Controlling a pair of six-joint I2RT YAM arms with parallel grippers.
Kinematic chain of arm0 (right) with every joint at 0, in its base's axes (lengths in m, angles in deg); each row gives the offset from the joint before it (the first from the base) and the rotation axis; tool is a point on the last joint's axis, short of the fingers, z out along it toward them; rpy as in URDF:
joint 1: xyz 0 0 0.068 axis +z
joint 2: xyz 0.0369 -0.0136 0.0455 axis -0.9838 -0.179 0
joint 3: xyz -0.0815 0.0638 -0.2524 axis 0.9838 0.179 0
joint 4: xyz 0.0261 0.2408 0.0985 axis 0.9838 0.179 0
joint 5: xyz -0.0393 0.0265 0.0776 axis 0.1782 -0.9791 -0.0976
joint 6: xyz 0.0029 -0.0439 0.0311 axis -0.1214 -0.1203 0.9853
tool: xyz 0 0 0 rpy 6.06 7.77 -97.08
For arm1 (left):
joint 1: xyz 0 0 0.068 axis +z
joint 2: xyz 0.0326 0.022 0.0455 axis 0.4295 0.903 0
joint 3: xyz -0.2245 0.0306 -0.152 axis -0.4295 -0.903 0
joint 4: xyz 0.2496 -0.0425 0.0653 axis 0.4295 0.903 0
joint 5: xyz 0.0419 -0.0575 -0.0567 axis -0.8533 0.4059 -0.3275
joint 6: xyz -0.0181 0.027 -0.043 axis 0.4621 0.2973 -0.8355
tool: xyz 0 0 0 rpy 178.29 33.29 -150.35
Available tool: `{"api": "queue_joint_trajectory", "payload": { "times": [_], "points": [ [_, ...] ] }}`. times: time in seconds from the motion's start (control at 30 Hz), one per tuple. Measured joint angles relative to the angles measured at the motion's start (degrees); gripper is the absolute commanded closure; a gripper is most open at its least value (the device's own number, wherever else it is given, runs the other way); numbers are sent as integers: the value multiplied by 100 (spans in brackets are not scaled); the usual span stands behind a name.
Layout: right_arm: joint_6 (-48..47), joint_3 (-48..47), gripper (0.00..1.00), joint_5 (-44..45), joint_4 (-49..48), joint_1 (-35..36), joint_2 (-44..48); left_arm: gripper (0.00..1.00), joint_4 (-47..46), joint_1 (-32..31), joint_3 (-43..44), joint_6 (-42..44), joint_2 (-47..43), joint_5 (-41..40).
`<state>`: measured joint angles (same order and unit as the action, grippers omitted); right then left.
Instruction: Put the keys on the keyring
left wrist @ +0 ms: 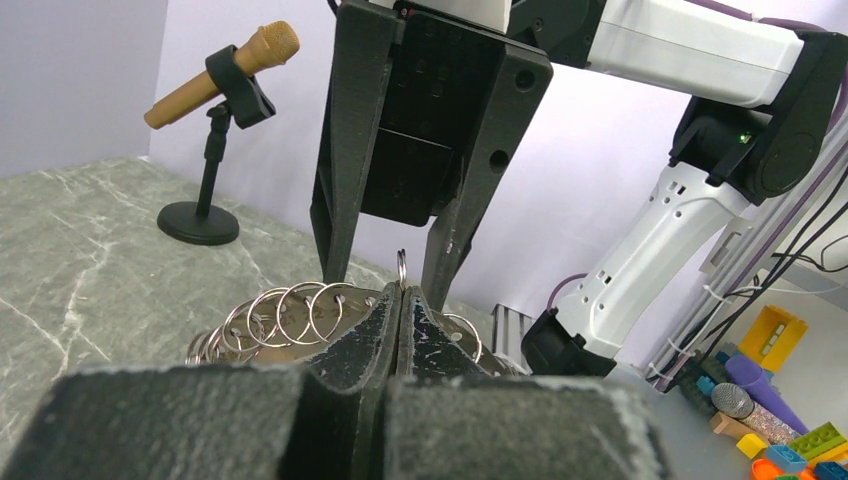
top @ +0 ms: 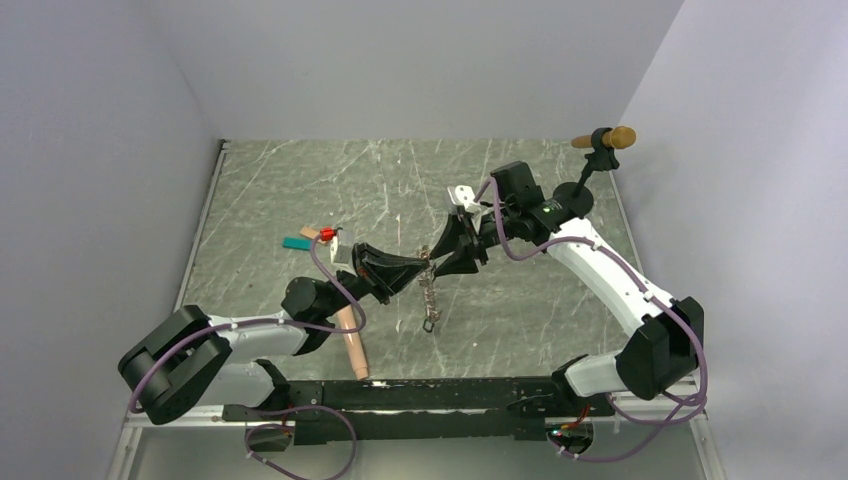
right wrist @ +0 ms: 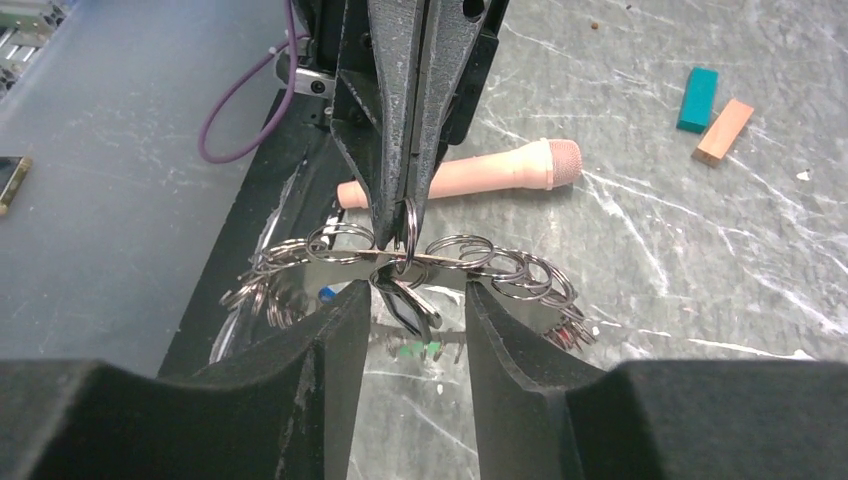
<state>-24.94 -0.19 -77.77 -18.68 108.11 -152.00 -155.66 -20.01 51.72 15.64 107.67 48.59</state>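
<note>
We judge the task partly done: the left gripper [left wrist: 400,296] jaws grip the keyring [right wrist: 445,262] and the right gripper [right wrist: 412,293] jaws stand open astride it.

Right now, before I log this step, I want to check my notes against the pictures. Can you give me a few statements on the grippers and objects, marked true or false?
1. The left gripper is shut on a ring of the keyring. True.
2. The right gripper is clamped on the peach microphone. False: its jaws stand open by the keyring, and the microphone lies on the table.
3. The teal block and tan block lie close together on the table. True.
4. The brown microphone has toppled over. False: its stand is upright, holding it.
5. The keyring lies flat on the table. False: the left gripper holds it up, part of it dangling.
</note>
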Motion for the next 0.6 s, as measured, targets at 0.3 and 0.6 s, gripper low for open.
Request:
{"api": "queue_joint_trajectory", "payload": {
  "times": [0.3, 0.6],
  "points": [
    [258, 101, 64, -50, -256, 39, 0, 100, -2, 2, 0, -2, -4, 7],
    [444, 166, 74, -44, -382, 109, -2, 100, 0, 13, 0, 2, -39, 39]
  ]
}}
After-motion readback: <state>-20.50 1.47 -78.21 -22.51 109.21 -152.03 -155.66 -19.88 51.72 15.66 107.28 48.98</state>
